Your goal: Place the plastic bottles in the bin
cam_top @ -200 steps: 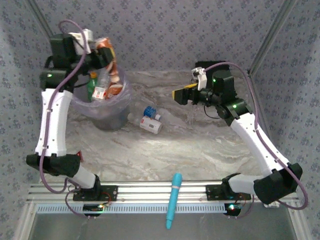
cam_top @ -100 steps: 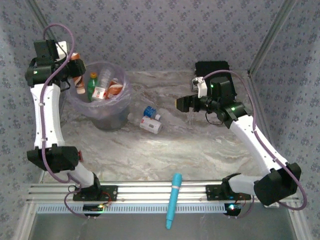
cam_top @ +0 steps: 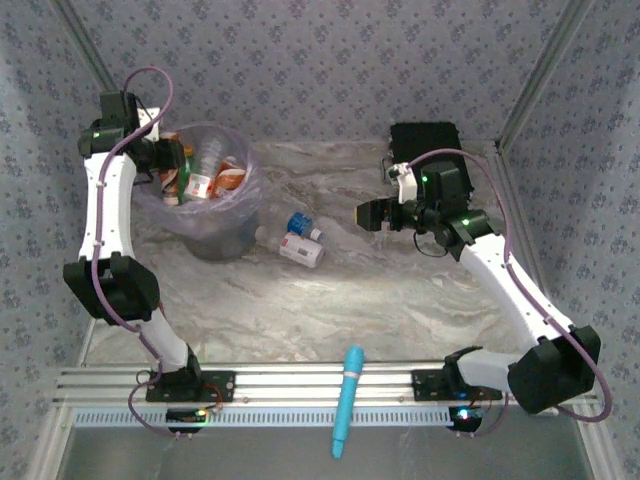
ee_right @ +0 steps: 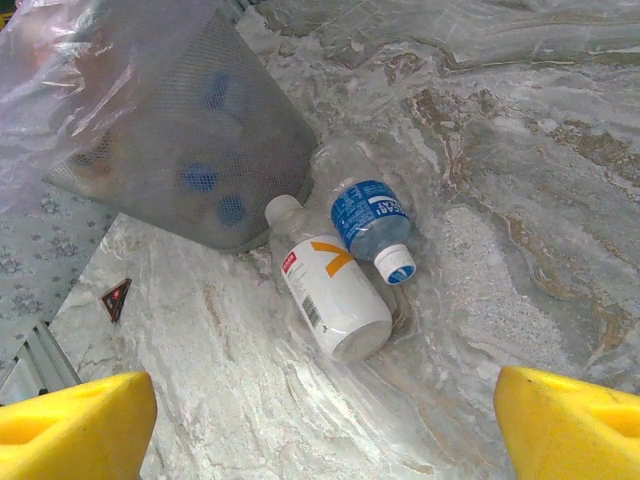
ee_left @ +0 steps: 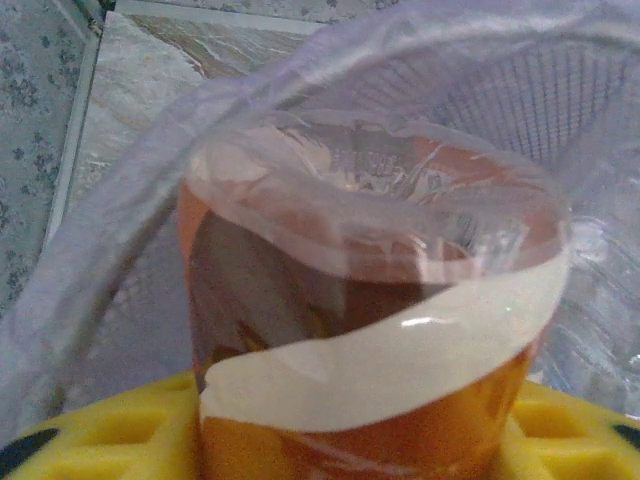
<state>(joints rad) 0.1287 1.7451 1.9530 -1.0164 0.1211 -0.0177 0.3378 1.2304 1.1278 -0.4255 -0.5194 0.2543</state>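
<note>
Lying on the table point(cam_top: 400, 300) just beside the bin point(cam_top: 215, 235), a white bottle point(ee_right: 335, 300) and a blue-labelled bottle point(ee_right: 368, 215) faced the right gripper point(ee_right: 322, 430), spread wide and empty, seemingly lined up for a pick, while farther back the left gripper point(ee_left: 350, 450) clasped an orange bottle point(ee_left: 370, 300) over the bin's bagged mouth, likely for dropping.

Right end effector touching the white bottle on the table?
Apart. In the right wrist view the right end effector is open, its fingers at the bottom corners, with bare table between them and the white bottle.
</note>
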